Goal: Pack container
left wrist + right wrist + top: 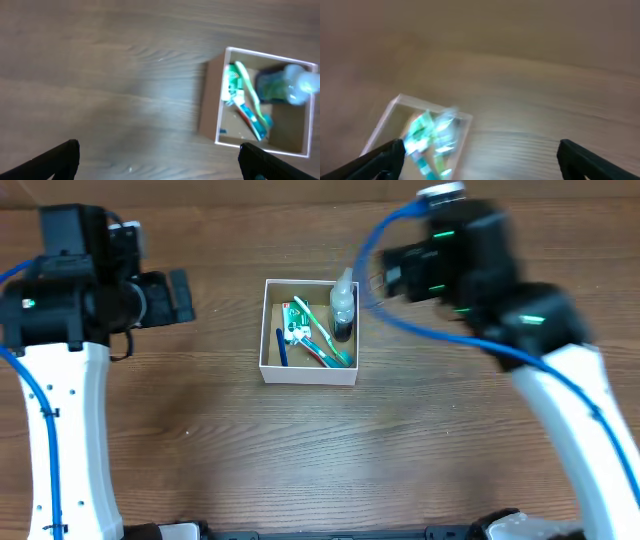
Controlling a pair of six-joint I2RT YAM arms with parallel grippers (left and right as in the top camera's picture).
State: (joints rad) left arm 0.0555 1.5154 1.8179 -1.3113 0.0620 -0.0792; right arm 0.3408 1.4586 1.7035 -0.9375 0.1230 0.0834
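The container (268,330) is a small square white-walled box with a brown floor at the table's middle. Inside lie toothbrushes (318,340), a green-and-white packet (294,323) and an upright dark bottle with a clear cap (343,305). It also shows in the left wrist view (209,107) and, blurred, in the right wrist view (382,122). My left gripper (159,162) is open and empty, left of the container and apart from it. My right gripper (480,160) is open and empty, raised beside the container's far right side.
The table (300,460) is brown wood. The left arm (60,380) stands at the left side and the right arm (560,380) at the right, each with blue cables.
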